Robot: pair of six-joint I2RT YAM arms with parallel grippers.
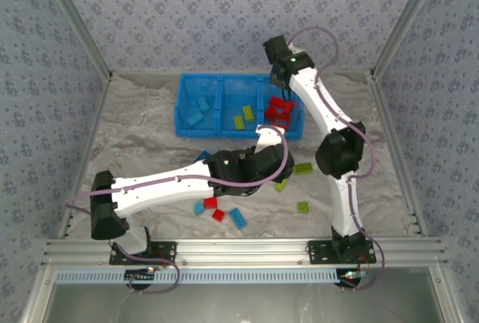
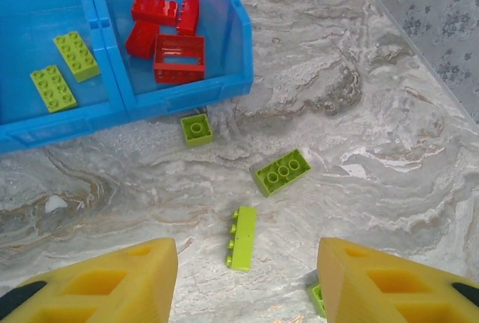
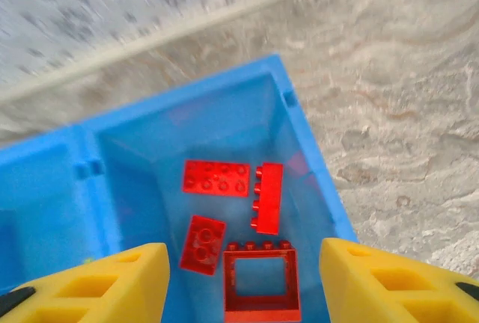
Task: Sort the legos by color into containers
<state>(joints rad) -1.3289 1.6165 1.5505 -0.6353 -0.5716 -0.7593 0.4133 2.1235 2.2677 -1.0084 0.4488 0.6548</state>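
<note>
The blue bin (image 1: 182, 106) stands at the back with three containers. Blue legos (image 1: 198, 110) lie in the left one, green ones (image 1: 243, 117) in the middle, red ones (image 1: 278, 110) in the right. My right gripper (image 3: 243, 263) hangs open and empty over the red container, above a red frame piece (image 3: 260, 287) and three red bricks (image 3: 215, 177). My left gripper (image 2: 247, 263) is open and empty above the table. A green brick on its side (image 2: 242, 238) lies just ahead of it. Beyond that are an upturned green brick (image 2: 282, 171) and a small green one (image 2: 197, 129).
Loose legos lie on the marbled table: green (image 1: 303, 167), (image 1: 302, 206), blue (image 1: 199, 207), (image 1: 238, 217) and red (image 1: 210, 202), (image 1: 218, 214) near the front. Another green piece (image 2: 317, 298) peeks out beside my left gripper's right finger. Patterned walls enclose the table.
</note>
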